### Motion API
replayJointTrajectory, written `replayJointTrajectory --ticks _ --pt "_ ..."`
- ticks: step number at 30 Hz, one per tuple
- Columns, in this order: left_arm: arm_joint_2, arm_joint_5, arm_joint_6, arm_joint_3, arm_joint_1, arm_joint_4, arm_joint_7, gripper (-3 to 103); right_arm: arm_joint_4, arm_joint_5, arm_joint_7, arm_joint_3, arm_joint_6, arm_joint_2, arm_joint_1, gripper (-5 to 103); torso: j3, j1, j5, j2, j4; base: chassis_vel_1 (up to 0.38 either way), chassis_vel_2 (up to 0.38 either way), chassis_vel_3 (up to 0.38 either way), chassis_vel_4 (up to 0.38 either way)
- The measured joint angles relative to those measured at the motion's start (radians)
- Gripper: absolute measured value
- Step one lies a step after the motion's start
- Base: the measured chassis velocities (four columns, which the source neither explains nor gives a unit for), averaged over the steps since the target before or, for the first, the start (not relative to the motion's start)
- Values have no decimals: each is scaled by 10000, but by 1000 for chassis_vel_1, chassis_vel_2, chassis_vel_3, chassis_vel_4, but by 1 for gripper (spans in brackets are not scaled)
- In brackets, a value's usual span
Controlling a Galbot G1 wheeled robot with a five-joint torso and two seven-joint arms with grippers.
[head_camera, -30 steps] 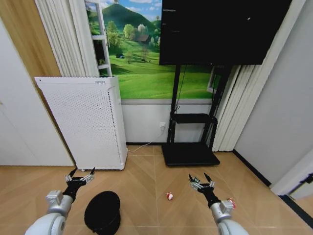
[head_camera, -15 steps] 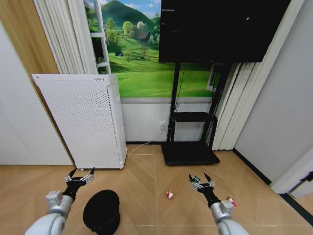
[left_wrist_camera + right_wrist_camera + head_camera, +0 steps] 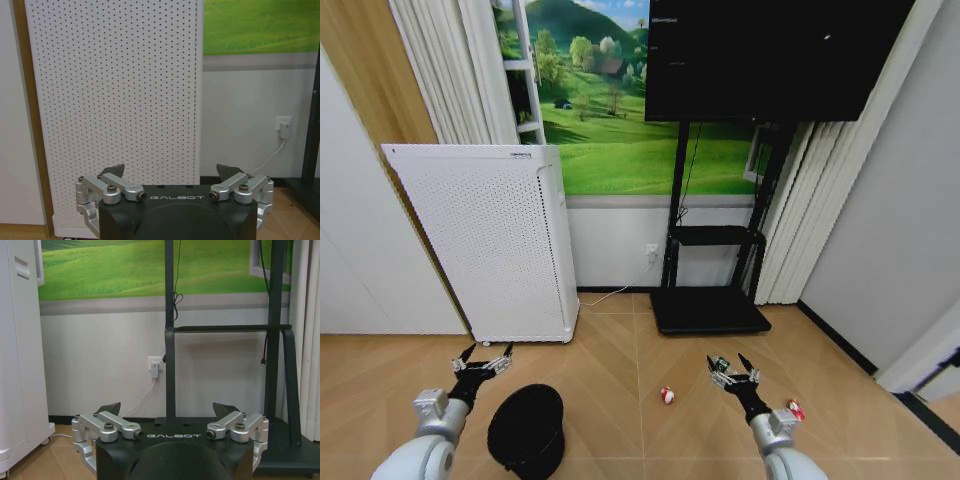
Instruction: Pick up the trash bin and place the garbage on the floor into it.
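Small round black trash bin (image 3: 526, 431) near left gripper (image 3: 481, 363); red-white wrapper (image 3: 666, 395) near right gripper (image 3: 733, 373). Both wide apart, ready to grab.

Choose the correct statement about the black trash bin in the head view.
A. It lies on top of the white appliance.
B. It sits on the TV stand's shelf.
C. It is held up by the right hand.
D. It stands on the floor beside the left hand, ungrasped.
D: the trash bin stands on the wooden floor just inboard of the open left hand, which holds nothing; the right hand is open too, well apart from it.
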Motion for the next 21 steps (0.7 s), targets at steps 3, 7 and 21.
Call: replayJointTrajectory --ticks 3,7,21 --pt "-18 47 -6 2 3 5 17 100 -18 3 -2 0 14 -3 12 100 -93 -42 0 -133 0 0 0 0 0" --pt "-16 92 -26 0 0 24 34 100 -40 7 -4 -1 30 -5 23 100 -176 -81 0 -257 0 0 0 0 0" --pt "-52 166 -53 4 7 37 79 100 -105 25 -16 8 73 -12 27 100 -553 -230 0 -780 0 0 0 0 0"
